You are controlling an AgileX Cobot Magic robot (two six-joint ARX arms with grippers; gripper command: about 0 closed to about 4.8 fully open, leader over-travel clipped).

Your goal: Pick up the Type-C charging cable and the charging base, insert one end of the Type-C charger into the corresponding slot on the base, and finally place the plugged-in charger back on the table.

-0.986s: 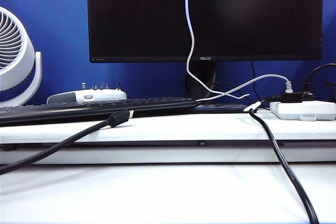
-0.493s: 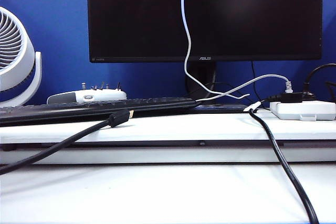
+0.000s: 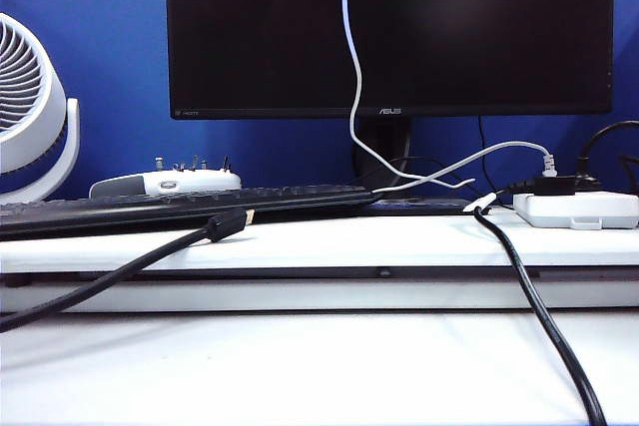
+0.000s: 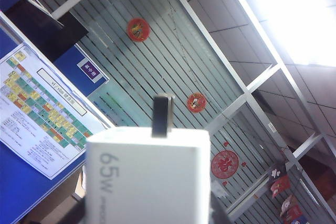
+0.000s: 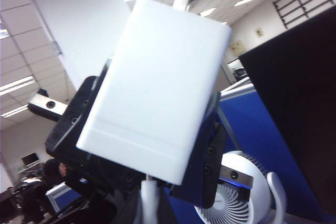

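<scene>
The charging base point(image 4: 147, 182), a white block marked 65W with a metal prong point(image 4: 163, 115), fills the left wrist view, and my left gripper point(image 4: 149, 217) is shut on its sides. In the right wrist view the same charging base point(image 5: 157, 82) sits between the left gripper's black fingers point(image 5: 210, 150). My right gripper point(image 5: 149, 211) is shut on the white plug end of the Type-C charging cable point(image 5: 148, 195), which meets the block's end face; how deep it sits is hidden. In the exterior view the Type-C charging cable point(image 3: 351, 47) hangs from above; both grippers are out of frame.
A black monitor point(image 3: 479, 27) stands at the back with a keyboard point(image 3: 180, 207) and a fan point(image 3: 30, 97). A power strip point(image 3: 579, 209) lies on the raised ledge point(image 3: 319, 241). Thick black cables point(image 3: 539, 316) point(image 3: 110, 276) cross the table point(image 3: 300, 366).
The top of the hanging white cable has swung slightly to the left in front of the monitor. Nothing else in the exterior view has moved.
</scene>
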